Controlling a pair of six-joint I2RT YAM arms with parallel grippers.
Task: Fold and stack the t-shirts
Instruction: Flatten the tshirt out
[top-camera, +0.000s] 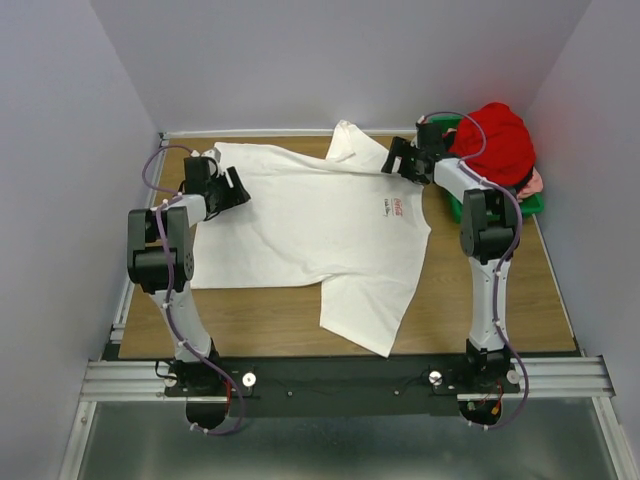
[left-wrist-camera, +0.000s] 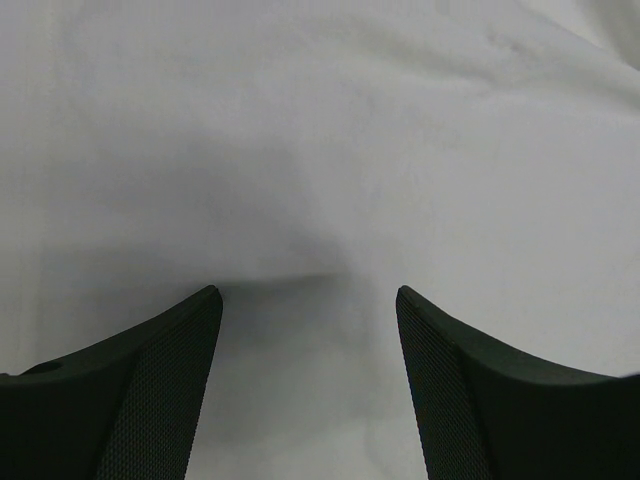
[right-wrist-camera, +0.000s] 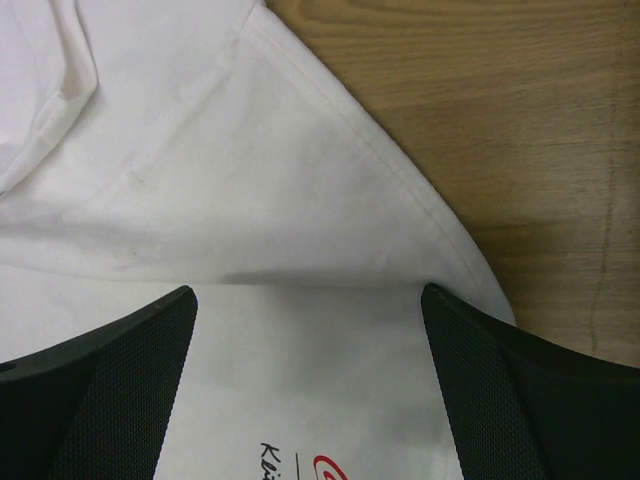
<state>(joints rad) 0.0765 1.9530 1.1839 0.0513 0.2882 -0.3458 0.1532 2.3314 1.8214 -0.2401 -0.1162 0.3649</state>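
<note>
A white t-shirt (top-camera: 320, 230) with a small red chest logo (top-camera: 393, 207) lies spread on the wooden table (top-camera: 480, 300), its hem toward the left and one sleeve hanging toward the front edge. My left gripper (top-camera: 238, 192) is open, low over the shirt's left edge; in the left wrist view white cloth (left-wrist-camera: 320, 150) fills the space between the fingers. My right gripper (top-camera: 398, 160) is open over the shirt's shoulder, where the right wrist view shows a sleeve fold (right-wrist-camera: 250, 170) and the logo (right-wrist-camera: 330, 468). A red t-shirt (top-camera: 495, 140) and a pink one (top-camera: 533, 183) lie in the bin.
A green plastic bin (top-camera: 530, 205) stands at the back right corner. Grey walls close in the table on the left, back and right. Bare wood shows in front of the shirt and to the right (right-wrist-camera: 520, 130).
</note>
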